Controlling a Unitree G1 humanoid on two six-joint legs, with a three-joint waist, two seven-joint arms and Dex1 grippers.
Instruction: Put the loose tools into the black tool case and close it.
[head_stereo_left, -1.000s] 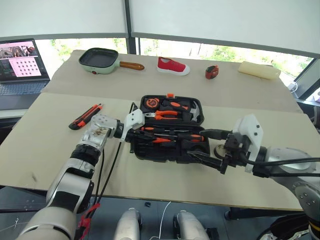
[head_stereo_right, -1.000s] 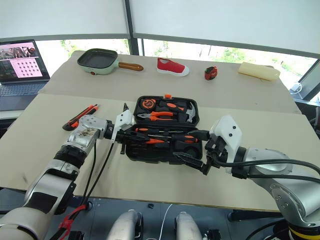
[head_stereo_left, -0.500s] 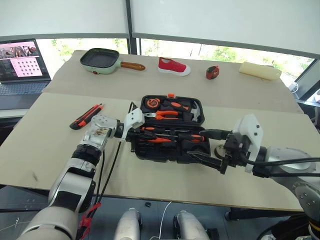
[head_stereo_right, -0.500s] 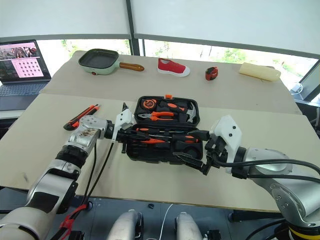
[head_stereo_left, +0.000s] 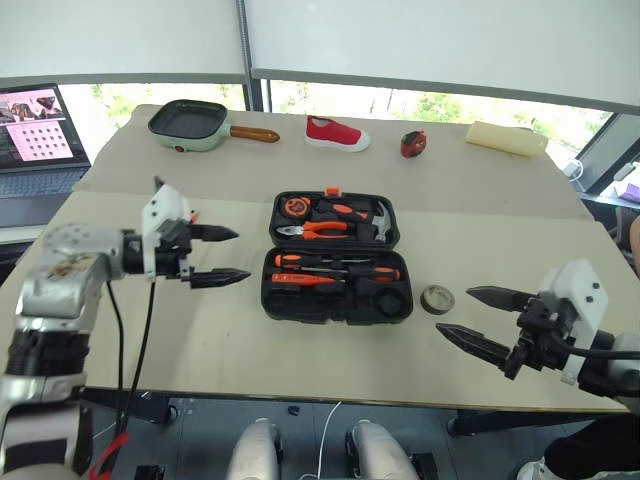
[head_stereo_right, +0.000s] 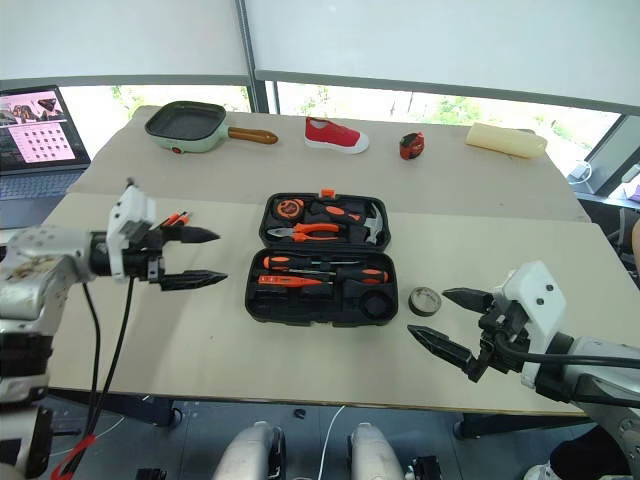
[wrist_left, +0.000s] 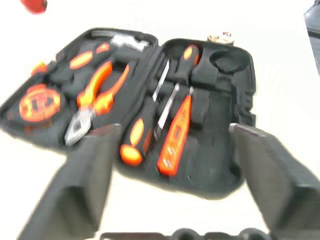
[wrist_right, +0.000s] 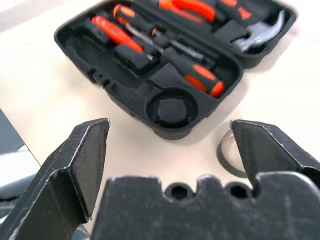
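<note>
With the black tool case (head_stereo_left: 335, 258) lying open flat at the middle of the table (head_stereo_left: 250, 340), I read this as the gap between one placement and the next pickup. Its near half holds screwdrivers (head_stereo_left: 335, 261) and an orange tester pen (wrist_left: 174, 137), while the round recess (wrist_right: 173, 108) at its right end sits vacant; the far half holds pliers (head_stereo_left: 325, 229), a hammer and an orange tape.

My left gripper (head_stereo_left: 225, 256) hangs at the case's nine o'clock, apart from it, jaws spread wide and carrying nothing. My right gripper (head_stereo_left: 478, 318) hovers at about four o'clock from the case, likewise wide and bare.

The small tape roll (head_stereo_left: 437, 299) lies on the table at the case's three o'clock, just beside its right edge, between the case and my right gripper. An orange-and-black tool (head_stereo_right: 176, 218) peeks out behind my left gripper at nine o'clock; I cannot tell its full shape.

My judgement: the roll belongs in that round recess, so the right arm should come down over it, pinch across its rim, lift and set it in. The left tool follows, then the lid gets folded over and latched.
</note>
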